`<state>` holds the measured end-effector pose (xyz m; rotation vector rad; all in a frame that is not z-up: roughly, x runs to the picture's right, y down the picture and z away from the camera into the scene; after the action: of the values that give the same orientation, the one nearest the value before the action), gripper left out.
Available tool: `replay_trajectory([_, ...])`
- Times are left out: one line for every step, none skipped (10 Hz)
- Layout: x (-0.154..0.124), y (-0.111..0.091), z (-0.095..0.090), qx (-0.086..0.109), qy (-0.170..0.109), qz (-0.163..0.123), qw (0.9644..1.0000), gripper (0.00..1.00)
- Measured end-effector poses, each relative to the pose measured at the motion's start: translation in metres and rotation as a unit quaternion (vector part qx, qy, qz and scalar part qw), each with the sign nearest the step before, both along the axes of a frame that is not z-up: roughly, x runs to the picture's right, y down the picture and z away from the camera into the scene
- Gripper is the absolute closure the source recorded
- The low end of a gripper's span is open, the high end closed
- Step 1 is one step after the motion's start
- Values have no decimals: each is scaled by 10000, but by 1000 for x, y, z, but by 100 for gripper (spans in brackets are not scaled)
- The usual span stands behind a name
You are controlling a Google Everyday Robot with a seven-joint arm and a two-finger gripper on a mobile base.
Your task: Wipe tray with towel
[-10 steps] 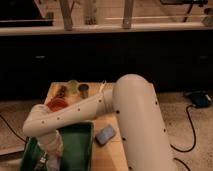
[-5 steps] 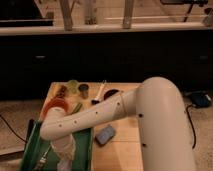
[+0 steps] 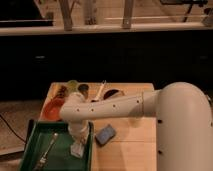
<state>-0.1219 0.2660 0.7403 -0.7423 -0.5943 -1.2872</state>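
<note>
Camera view, hand: the hand (image 3: pixel 78 138) is held at the end of the white robot arm (image 3: pixel 120 106), lowered over the right part of the green rectangular plastic tray (image 3: pixel 61 156), close to its right wall.
Hand state: a grip on the cloth is not shown clearly, so it cannot be told whether the hand is open or closed.
Towel: a small pale folded towel (image 3: pixel 77 149) is seen directly under the hand, lying on the tray floor and apparently touched by it.
Tray: it is set at the front left corner of the light wooden counter (image 3: pixel 132 147).
Tray contents: besides the towel, a slim metal utensil (image 3: pixel 47 149) is left lying diagonally in the left half.
Progress: the towel is judged to be in place on the tray and the wiping under way at the right side. The left half, where the utensil lies, is judged already partly covered.
Other containers: a red round plate (image 3: pixel 51 108) is placed just behind the tray. What it holds cannot be made out.
Nearby: a blue rectangular block (image 3: pixel 105 134) lies on the counter just right of the tray.
</note>
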Motion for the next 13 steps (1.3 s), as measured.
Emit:
replay_trajectory([-7, -6, 3, 18, -16, -15, 10000, 98])
replay_trajectory([-20, -10, 5, 30, -61, -55, 10000, 98])
replay_trajectory([-35, -12, 6, 33, -126, -121, 9998, 98])
replay_trajectory([-58, -14, 7, 30, -232, -232, 9995, 98])
replay_trajectory([-74, -13, 7, 22, -317, -332, 9989, 98])
replay_trajectory([-93, -11, 5, 3, -452, -487, 9978, 98])
replay_trajectory([-108, -6, 1, -15, -597, -649, 9961, 98])
replay_trajectory([-116, 2, -4, -37, -700, -761, 9946, 98])
replay_trajectory([-120, 12, -11, -63, -793, -873, 9930, 98])
replay_trajectory([-119, 20, -15, -94, -850, -962, 9917, 98])
replay_trajectory([-115, 34, -21, -147, -893, -1029, 9906, 98])
replay_trajectory([-104, 50, -29, -201, -908, -1020, 9904, 98])
replay_trajectory([-94, 57, -32, -219, -895, -1005, 9907, 98])
